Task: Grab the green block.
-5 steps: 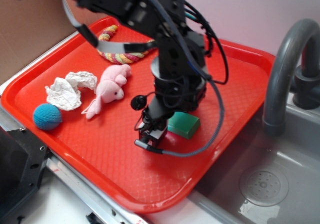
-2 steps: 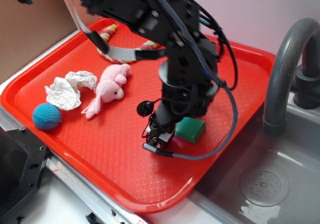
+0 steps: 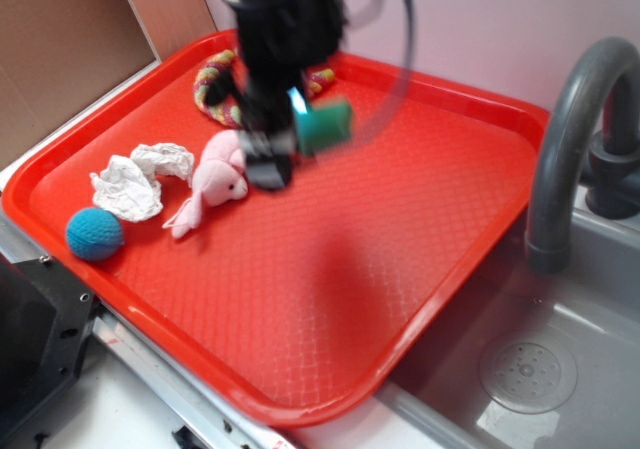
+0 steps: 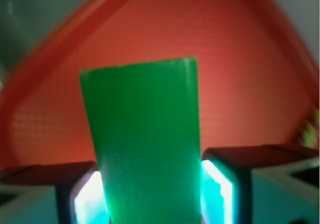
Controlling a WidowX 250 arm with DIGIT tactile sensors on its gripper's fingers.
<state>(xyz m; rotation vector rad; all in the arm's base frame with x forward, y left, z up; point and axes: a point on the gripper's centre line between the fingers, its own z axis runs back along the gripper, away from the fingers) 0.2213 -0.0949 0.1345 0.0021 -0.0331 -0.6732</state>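
Observation:
The green block (image 3: 328,124) hangs in the air above the back of the red tray (image 3: 330,299), held at the end of my blurred black gripper (image 3: 300,129). In the wrist view the block (image 4: 145,144) stands upright between the two pads (image 4: 217,184) and fills the gap, with both pads pressed against its sides. The gripper (image 4: 152,196) is shut on it. The tray floor lies well below the block. The arm above the gripper is blurred by motion.
On the tray's left lie a pink plush toy (image 3: 222,177), crumpled white paper (image 3: 135,181) and a blue knitted ball (image 3: 95,233). A coloured rope ring (image 3: 212,87) sits at the back. A grey faucet (image 3: 565,139) and a sink (image 3: 530,369) stand on the right.
The gripper, which was low at the block on the tray's right middle, has closed on it and risen up and back to the left, carrying the block off the tray.

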